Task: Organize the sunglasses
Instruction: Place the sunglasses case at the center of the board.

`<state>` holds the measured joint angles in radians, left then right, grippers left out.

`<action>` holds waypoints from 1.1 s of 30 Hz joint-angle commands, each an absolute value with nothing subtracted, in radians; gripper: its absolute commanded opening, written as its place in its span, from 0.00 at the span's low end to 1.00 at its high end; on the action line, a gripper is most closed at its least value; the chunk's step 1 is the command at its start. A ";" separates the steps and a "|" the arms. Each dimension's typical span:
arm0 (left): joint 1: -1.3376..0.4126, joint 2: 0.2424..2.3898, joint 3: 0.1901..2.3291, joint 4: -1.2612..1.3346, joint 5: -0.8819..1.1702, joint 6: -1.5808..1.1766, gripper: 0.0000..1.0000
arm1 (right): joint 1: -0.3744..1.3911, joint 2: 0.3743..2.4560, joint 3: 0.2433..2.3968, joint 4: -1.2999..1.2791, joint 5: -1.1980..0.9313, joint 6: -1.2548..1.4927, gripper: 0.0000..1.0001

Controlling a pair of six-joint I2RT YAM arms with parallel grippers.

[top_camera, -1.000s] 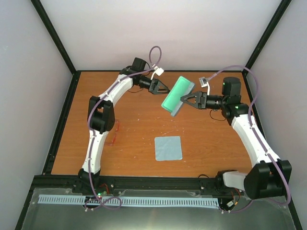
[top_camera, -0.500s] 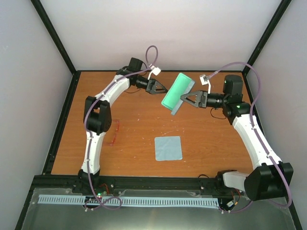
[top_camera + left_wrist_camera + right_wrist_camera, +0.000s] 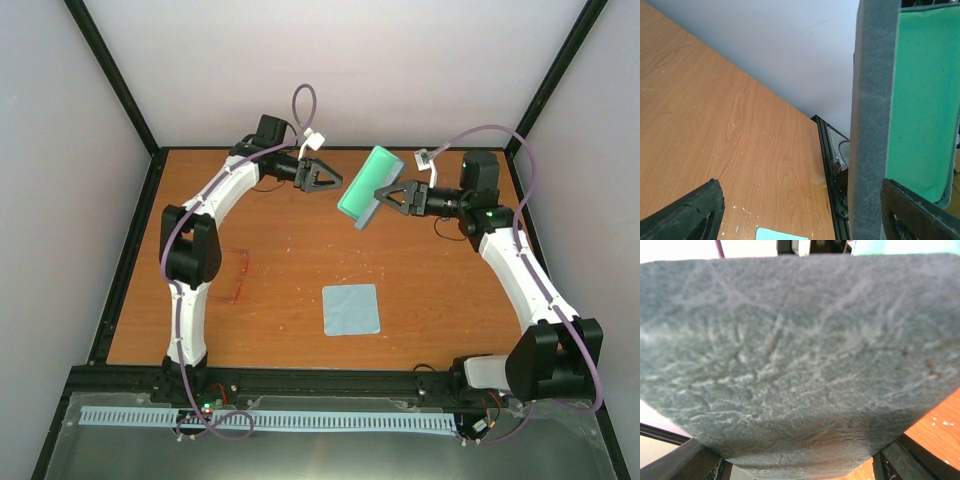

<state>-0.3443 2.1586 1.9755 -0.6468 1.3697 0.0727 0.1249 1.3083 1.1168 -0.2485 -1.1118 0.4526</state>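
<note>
The sunglasses (image 3: 243,272), a thin red-pink frame, lie on the table at the left, beside my left arm's elbow. The grey-blue case (image 3: 368,188) is open, showing its green lining, and is held up in the air at the back. My right gripper (image 3: 384,196) is shut on the case's right long side; its grey shell (image 3: 800,355) fills the right wrist view. My left gripper (image 3: 334,180) is open and empty, just left of the case. In the left wrist view the case's grey edge (image 3: 874,125) stands by my right finger (image 3: 920,212).
A flat light blue square cloth (image 3: 351,309) lies on the wooden table in the front middle; its corner shows in the left wrist view (image 3: 775,234). Black frame rails and pale walls enclose the table.
My left gripper has drawn back to the left, away from the case, and its elbow has swung left, uncovering more of the sunglasses. My right gripper has carried the case slightly back.
</note>
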 commanded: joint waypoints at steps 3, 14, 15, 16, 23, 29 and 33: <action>-0.372 2.143 1.968 -0.678 1.391 0.111 0.81 | 0.123 1.321 1.163 -0.172 -1.107 0.462 0.03; -0.448 2.125 1.956 -0.675 1.402 0.111 0.70 | 0.123 1.347 1.185 -0.172 -1.106 0.451 0.03; -0.451 2.125 1.956 -0.672 1.406 0.107 0.70 | 0.123 1.347 1.187 -0.180 -1.102 0.444 0.03; -0.452 2.124 1.956 -0.669 1.409 0.102 0.70 | 0.123 1.348 1.187 -0.187 -1.097 0.440 0.03; -0.433 2.104 1.939 -0.644 1.475 0.074 0.69 | 0.123 1.350 1.176 -0.218 -1.069 0.411 0.03; -0.424 2.081 1.898 -0.610 1.544 0.053 0.63 | 0.123 1.356 1.170 -0.194 -1.056 0.420 0.03; -0.431 2.080 1.890 -0.620 1.516 0.067 0.50 | 0.123 1.357 1.170 -0.158 -1.060 0.446 0.03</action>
